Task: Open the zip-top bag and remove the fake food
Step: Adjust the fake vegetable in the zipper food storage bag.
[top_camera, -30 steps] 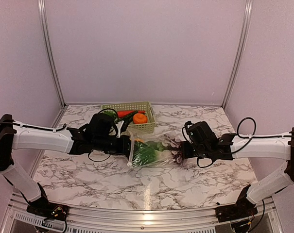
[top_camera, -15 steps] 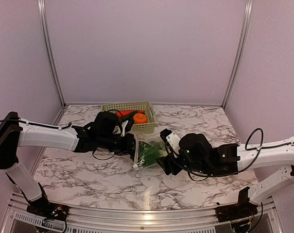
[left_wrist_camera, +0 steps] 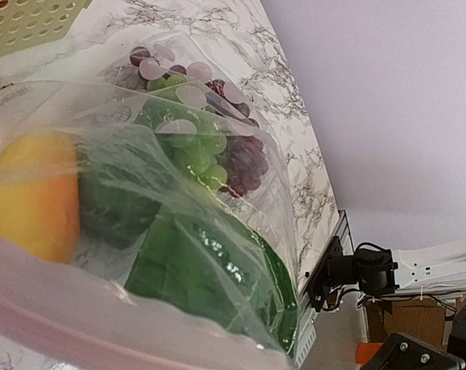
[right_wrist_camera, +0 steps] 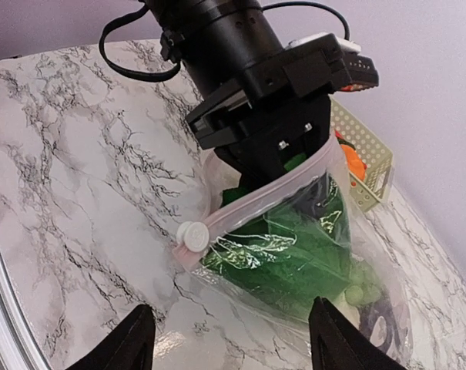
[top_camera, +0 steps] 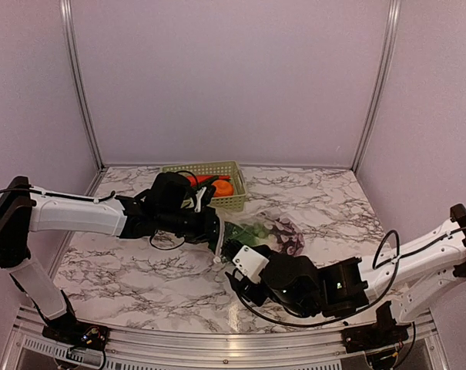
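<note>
From above we see the left jaws clenched on the zip edge of the bag [top_camera: 259, 231], mid-tabletop [top_camera: 140, 270] near the basket [top_camera: 204, 183]; the right jaws are released, empty, just beside it. Left wrist: the fake food [left_wrist_camera: 194, 262] bunches inside, so we reckon a hard tug could slip that grip. Right wrist: the slider [right_wrist_camera: 192, 233] sits ahead; miss it and we pinch film. Open marble this side, basket crowding behind.

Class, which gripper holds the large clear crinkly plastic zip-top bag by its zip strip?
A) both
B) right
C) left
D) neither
C: the left gripper is clamped on the pink zip strip of the clear plastic zip-top bag; the right gripper stands open, grasping nothing.
</note>
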Robot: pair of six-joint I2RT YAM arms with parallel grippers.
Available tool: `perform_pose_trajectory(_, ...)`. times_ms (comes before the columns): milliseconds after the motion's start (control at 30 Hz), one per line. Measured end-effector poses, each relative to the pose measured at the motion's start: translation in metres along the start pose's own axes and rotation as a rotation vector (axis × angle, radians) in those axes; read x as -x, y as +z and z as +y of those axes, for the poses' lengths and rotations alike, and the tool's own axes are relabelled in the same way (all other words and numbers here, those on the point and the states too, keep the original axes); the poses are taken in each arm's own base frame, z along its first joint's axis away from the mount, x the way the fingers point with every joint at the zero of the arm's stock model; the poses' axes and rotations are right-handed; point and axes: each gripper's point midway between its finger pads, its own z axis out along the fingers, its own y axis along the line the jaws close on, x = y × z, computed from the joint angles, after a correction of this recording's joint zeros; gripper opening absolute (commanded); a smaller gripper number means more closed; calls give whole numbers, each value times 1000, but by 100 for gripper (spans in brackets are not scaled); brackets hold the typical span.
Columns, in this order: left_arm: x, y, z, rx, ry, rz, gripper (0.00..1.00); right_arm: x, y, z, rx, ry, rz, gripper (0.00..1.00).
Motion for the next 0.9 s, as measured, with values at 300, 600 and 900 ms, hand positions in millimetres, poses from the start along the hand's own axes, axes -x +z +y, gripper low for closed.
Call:
perform_pose_trajectory(300, -2, 1, -2, -3, -1, 5, 0, -8, 15, 24, -55, -127, -9, 59)
perform_pose_trajectory(600, -3, 1, -3, -4, 0, 7, 0, -7, 32, 32, -140, -180, -19, 49)
perform_pose_trajectory(900, -5, 2, -4, -6, 2, 11, 0, -9, 40, 30, -200, -192, -23, 33)
